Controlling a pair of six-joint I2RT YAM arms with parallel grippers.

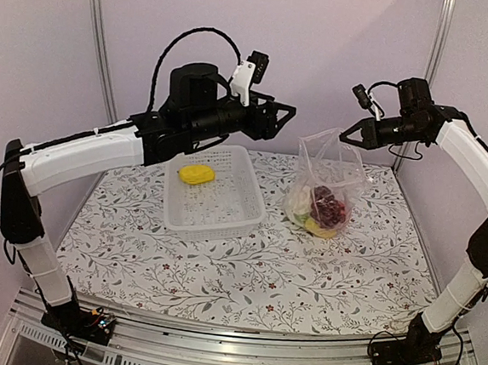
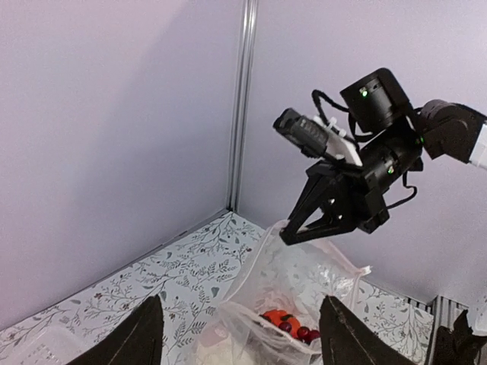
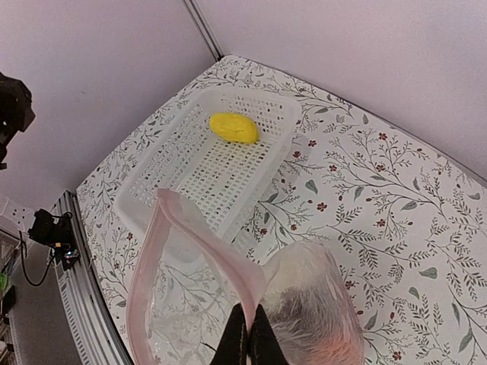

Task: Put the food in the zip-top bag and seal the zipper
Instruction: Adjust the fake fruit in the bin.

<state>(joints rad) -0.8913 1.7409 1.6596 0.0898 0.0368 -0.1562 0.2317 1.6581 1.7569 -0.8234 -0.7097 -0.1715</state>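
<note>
Clamped on the zip-top bag (image 1: 326,168) rim, my right end effector (image 1: 345,138) holds it upright on the table, right of centre; my left end effector (image 1: 286,112) gapes wide, arm stretched level.

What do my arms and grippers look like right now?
The left arm and right arm have white shells with black joints. The left gripper and right gripper are black, two pointed fingers each, with a camera on a white bracket. A black cable loops over the left arm; green lights dot the right wrist.
</note>
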